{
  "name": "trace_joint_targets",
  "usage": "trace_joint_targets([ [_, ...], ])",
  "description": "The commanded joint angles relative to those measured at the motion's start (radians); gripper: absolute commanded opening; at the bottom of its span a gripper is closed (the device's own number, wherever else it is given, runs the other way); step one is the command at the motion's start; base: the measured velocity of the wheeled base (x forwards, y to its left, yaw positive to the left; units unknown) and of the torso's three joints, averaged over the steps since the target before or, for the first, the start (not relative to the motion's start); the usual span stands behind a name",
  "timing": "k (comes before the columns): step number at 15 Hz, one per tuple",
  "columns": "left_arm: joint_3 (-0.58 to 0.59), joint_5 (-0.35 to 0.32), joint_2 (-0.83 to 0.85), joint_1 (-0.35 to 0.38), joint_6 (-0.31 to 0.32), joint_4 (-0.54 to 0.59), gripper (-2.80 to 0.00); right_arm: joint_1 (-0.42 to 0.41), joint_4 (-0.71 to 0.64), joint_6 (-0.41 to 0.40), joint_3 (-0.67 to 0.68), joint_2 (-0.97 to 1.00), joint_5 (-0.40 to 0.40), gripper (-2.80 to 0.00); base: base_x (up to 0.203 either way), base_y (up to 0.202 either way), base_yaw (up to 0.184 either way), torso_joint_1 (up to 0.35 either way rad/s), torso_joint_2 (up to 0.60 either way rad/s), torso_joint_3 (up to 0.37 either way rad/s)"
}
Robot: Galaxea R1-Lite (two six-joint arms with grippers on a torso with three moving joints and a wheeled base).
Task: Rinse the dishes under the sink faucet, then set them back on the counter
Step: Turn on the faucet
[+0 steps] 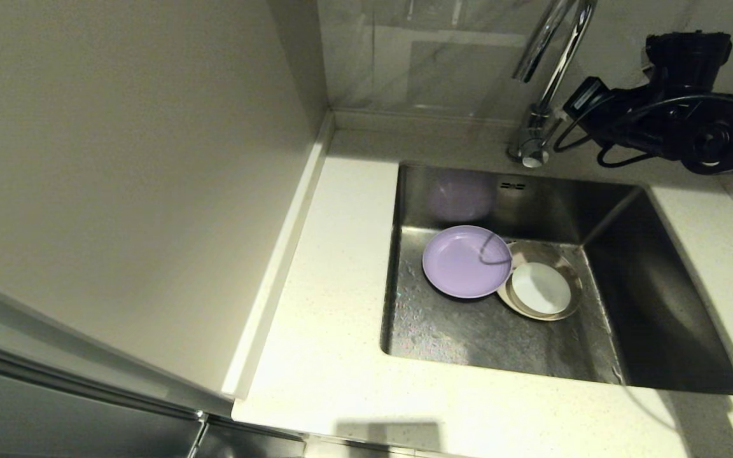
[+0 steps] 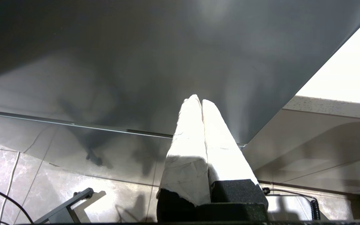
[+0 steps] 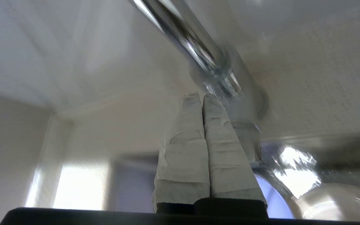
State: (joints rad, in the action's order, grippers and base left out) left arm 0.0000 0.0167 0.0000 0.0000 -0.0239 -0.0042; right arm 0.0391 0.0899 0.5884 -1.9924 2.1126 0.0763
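Dishes (image 1: 467, 261) are lying in the sink (image 1: 653, 299), centre frame, lilac rim overlapping cream.
Right gripper (image 3: 202, 95) (fingers pressed together, empty) is hovering beside the faucet (image 1: 541, 121) base, upper right; left gripper (image 2: 198, 99) is sitting closed, below the counter (image 1: 328, 305).

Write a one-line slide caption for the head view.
Purple plate and white bowl lie in the sink; right gripper nears the faucet.

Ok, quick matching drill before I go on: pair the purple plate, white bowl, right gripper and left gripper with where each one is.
Things:
1. lilac plate
2. white bowl
3. right gripper
4. left gripper

Places:
A. by the faucet base
B. on the sink floor, overlapping the beige plate
C. below the counter, near a cabinet front
D. inside the beige plate

Pairs: 1-B, 2-D, 3-A, 4-C
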Motion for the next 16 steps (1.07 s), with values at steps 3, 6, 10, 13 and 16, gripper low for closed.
trace_joint_targets([
  [3, 0.000, 0.000, -0.003, 0.000, -0.001, 0.000, -2.80, -0.072, -0.101, -0.026, 0.001, -0.034, 0.167, -2.80, 0.000, 0.000, 0.000, 0.000, 0.00, 0.000],
  [6, 0.000, 0.000, -0.003, 0.000, -0.001, 0.000, -2.80, -0.093, -0.097, -0.033, 0.001, -0.042, 0.213, -2.80, 0.000, 0.000, 0.000, 0.000, 0.00, 0.000],
  [10, 0.000, 0.000, -0.003, 0.000, -0.001, 0.000, -2.80, -0.121, -0.097, -0.033, 0.001, -0.085, 0.198, -2.80, 0.000, 0.000, 0.000, 0.000, 0.00, 0.000],
  [13, 0.000, 0.000, -0.003, 0.000, -0.001, 0.000, -2.80, -0.169, -0.103, -0.039, 0.023, -0.157, 0.189, -2.80, 0.000, 0.000, 0.000, 0.000, 0.00, 0.000],
  [16, 0.000, 0.000, -0.003, 0.000, -0.001, 0.000, -2.80, -0.217, -0.137, -0.116, 0.046, -0.257, 0.189, -2.80, 0.000, 0.000, 0.000, 0.000, 0.00, 0.000],
])
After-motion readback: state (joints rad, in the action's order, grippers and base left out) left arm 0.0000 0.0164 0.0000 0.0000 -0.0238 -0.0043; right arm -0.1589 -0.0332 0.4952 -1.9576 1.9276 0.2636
